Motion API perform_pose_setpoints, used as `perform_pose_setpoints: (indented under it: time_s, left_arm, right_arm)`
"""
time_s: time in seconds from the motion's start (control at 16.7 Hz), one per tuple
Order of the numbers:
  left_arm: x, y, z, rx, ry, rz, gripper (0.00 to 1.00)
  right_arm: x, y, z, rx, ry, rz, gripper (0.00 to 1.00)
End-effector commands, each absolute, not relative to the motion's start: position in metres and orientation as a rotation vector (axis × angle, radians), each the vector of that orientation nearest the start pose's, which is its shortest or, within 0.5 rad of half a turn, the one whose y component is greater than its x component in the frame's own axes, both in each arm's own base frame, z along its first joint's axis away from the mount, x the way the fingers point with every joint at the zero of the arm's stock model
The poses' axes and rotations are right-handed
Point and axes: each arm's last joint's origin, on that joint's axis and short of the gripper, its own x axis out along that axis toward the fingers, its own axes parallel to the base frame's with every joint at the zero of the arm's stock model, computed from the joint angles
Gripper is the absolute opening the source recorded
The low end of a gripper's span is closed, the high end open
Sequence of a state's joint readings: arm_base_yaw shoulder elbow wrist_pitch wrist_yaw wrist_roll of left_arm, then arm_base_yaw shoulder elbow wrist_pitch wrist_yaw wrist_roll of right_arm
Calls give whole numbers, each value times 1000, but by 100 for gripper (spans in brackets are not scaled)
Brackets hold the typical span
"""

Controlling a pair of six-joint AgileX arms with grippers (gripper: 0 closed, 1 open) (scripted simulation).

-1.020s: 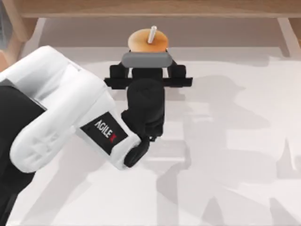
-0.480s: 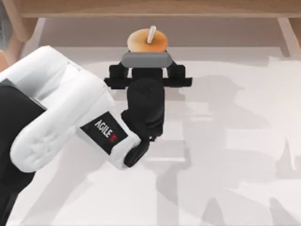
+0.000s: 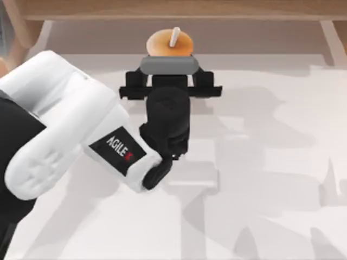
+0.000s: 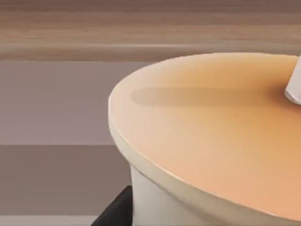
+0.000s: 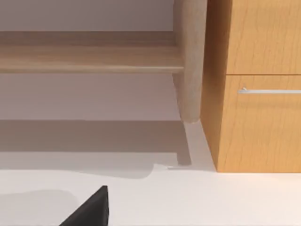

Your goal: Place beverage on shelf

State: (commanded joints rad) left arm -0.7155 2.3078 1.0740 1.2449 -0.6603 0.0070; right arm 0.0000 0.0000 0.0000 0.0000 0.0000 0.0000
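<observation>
left gripper (image 3: 169, 54) apparently holding beverage (image 3: 169, 43), below shelf (image 3: 179, 8)

One milk tea cup (image 3: 169, 44) with one white straw (image 3: 174, 37), just in front of one wooden shelf (image 3: 179, 9). One wooden cabinet (image 5: 256, 84) with one metal handle (image 5: 269, 91) stands beside the shelf.

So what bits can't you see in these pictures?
- The beverage body and base: top view, hidden below its own lid and the left tool.
- The left tool's finger ends: top view, covered by its own grey and black housing.
- Most of the straw: left wrist view, cut off by the edge.
- The shelf top: top view, cut off by the upper edge.
</observation>
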Motion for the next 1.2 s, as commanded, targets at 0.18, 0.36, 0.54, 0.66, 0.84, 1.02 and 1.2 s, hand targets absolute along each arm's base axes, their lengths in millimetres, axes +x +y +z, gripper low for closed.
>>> perform_pose_setpoints:
  time_s: [0.18, 0.36, 0.54, 0.66, 0.84, 1.02, 1.2]
  left_arm:
    - [341, -266, 86, -9, -1, -29, 0]
    - [342, -269, 91, -21, -15, -33, 0]
    - [345, -285, 122, -71, -61, -61, 0]
    - [347, -298, 148, -98, -81, -83, 0]
    - [351, -315, 187, -122, -90, -108, 0]
    - [362, -322, 222, -119, -73, -106, 0]
    - [380, -319, 248, -92, -34, -78, 0]
  right_arm:
    - [106, -1, 160, 0, 0, 0, 100]
    - [106, -1, 160, 0, 0, 0, 100]
    - [106, -1, 160, 0, 0, 0, 100]
    - [106, -1, 160, 0, 0, 0, 100]
    - [106, -1, 160, 0, 0, 0, 100]
    - [106, -1, 160, 0, 0, 0, 100]
    - [106, -1, 160, 0, 0, 0, 100]
